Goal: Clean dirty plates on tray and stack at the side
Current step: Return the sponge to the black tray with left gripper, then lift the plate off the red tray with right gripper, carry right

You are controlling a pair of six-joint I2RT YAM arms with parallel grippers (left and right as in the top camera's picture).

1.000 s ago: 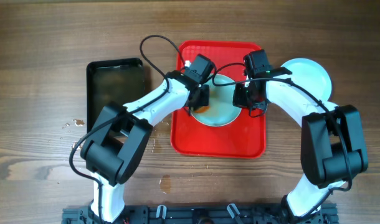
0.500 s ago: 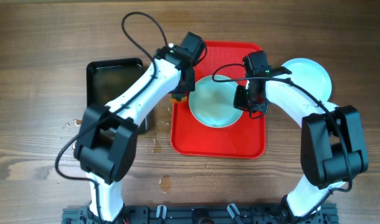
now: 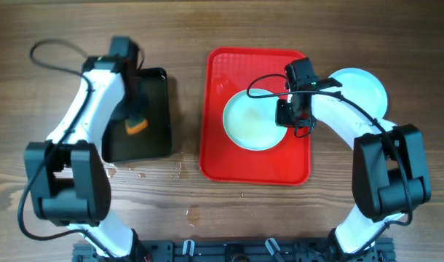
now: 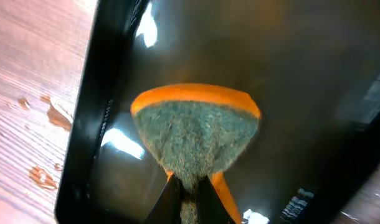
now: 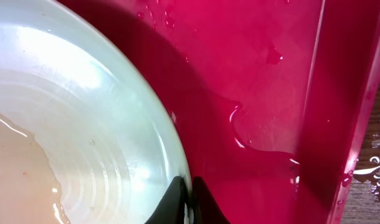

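A pale light-blue plate (image 3: 252,120) lies on the red tray (image 3: 255,166), wet with a faint film at its centre. My right gripper (image 3: 286,115) is shut on the plate's right rim; the right wrist view shows the plate (image 5: 71,137), the jaws (image 5: 190,202) pinching its edge, and the wet tray (image 5: 271,93). Another pale plate (image 3: 364,87) sits on the table right of the tray. My left gripper (image 3: 133,120) is shut on an orange sponge with a green scrub face (image 4: 196,134), over the black tray (image 4: 302,81).
The black tray (image 3: 153,109) stands left of the red tray. Water drops lie on the wood (image 3: 145,173) in front of the trays. Cables run from both arms.
My left arm swung left from the plate, carrying the sponge off the red tray and over the black tray. The right gripper stayed on the plate's rim.
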